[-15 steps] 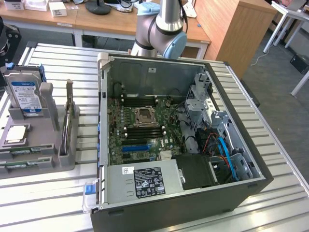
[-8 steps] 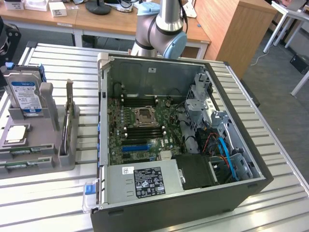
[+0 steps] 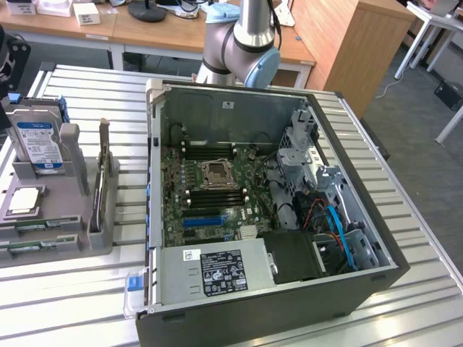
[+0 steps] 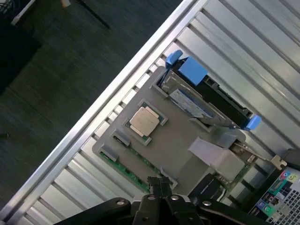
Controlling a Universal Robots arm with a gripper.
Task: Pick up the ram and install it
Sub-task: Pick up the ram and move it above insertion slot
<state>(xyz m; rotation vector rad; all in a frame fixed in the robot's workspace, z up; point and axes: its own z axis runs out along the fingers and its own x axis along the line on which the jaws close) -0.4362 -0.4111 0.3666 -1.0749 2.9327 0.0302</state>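
At the exterior view's left, a grey holder (image 3: pixel 69 195) sits on the slatted table (image 3: pixel 72 303). It carries 1 upright hard drive (image 3: pixel 40 144) and a processor (image 3: pixel 22 200) lying flat. The ram (image 3: pixel 32 248) stands on edge along the holder's near edge, untouched. Further right stands the open computer case (image 3: pixel 239 318), its motherboard (image 3: pixel 181 181) showing black memory slots (image 3: pixel 217 194) and 1 blue slot (image 3: pixel 202 219). The arm (image 3: pixel 242 43) rises behind the case. In the wrist view the gripper (image 4: pixel 160 180) hangs above the holder, its fingers (image 4: pixel 153 185) pressed together on nothing, near the ram (image 4: pixel 123 169).
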